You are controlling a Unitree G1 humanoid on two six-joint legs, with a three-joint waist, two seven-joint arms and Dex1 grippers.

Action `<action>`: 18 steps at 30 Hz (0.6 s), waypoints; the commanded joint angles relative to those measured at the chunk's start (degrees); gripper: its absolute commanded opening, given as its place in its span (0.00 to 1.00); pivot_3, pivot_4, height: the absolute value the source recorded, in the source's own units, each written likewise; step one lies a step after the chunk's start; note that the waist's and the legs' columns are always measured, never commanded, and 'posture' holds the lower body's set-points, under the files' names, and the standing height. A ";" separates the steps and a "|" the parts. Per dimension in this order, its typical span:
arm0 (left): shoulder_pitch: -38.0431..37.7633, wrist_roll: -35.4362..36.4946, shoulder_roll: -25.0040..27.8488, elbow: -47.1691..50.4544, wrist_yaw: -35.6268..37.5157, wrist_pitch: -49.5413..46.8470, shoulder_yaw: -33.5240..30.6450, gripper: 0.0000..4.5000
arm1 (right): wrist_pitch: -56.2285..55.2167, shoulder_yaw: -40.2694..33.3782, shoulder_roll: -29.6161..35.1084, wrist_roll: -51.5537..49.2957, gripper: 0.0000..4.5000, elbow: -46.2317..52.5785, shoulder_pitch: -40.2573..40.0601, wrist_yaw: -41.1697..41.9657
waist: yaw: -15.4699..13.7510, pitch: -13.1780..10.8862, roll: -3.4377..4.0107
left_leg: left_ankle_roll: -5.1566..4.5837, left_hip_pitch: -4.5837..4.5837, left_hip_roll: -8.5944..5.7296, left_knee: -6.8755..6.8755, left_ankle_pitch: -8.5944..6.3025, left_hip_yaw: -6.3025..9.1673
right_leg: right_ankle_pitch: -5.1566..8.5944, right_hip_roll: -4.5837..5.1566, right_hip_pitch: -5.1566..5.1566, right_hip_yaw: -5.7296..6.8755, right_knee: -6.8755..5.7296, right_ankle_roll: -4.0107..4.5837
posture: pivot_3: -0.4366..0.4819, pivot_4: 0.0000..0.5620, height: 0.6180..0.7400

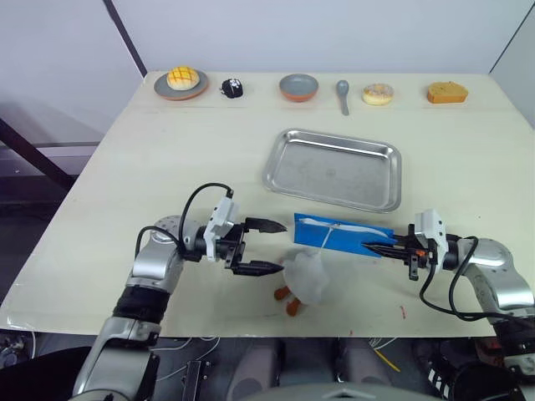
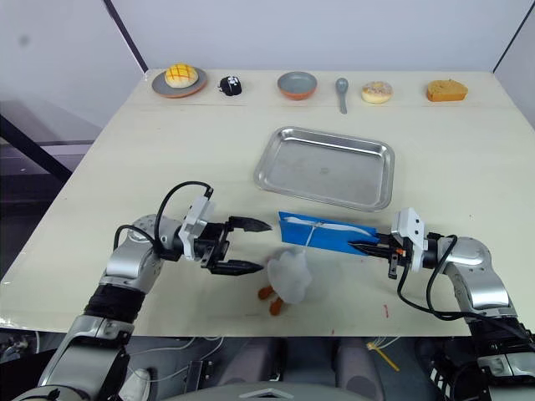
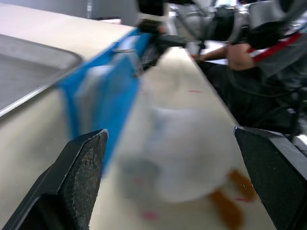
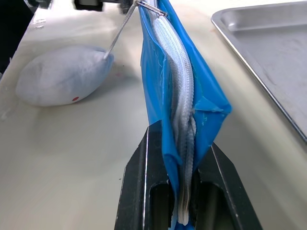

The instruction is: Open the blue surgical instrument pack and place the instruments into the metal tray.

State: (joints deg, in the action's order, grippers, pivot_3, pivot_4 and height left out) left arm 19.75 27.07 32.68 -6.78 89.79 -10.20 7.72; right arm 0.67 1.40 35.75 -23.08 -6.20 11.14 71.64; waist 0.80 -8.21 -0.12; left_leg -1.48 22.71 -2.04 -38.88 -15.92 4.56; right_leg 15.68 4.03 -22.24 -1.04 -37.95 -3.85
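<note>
The blue surgical instrument pack [image 1: 341, 235] stands on its edge near the table's front, just in front of the metal tray [image 1: 333, 168]. My right gripper [image 1: 374, 247] is shut on the pack's right end [image 4: 184, 158], with the white zipper strip between its fingers. My left gripper [image 1: 268, 246] is open, left of the pack's left end and not touching it. A thin cord runs from the pack's zipper pull [image 4: 152, 8] toward the white toy figure [image 1: 307, 276]. The tray holds nothing. The instruments are hidden.
The white toy figure with orange feet lies at the front edge, between my grippers. Along the far edge stand a plate with a yellow bun [image 1: 181, 81], a black object [image 1: 231, 88], a round grey bowl [image 1: 298, 86], a grey spoon [image 1: 343, 93], a doughnut [image 1: 378, 93] and a cake piece [image 1: 446, 92].
</note>
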 commanded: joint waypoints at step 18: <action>2.01 -7.58 -3.75 -4.38 -1.91 6.70 6.01 0.38 | -2.00 -0.96 0.51 0.97 0.00 -0.96 0.86 0.19 | 0.00 0.00 0.00 | 0.00 -0.01 -0.01 0.00 0.00 -0.03 | 0.00 -0.02 0.00 -0.01 0.00 0.00 | 0.48 0.27 1.00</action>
State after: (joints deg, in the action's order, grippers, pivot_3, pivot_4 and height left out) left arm 22.15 18.22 27.37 -12.27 86.28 -3.93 15.08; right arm -0.44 1.44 35.73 -22.53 -7.45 11.80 72.13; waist 0.81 -8.21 -0.11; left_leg -1.48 22.70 -2.05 -38.88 -15.92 4.53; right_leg 15.68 4.01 -22.24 -1.04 -37.95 -3.85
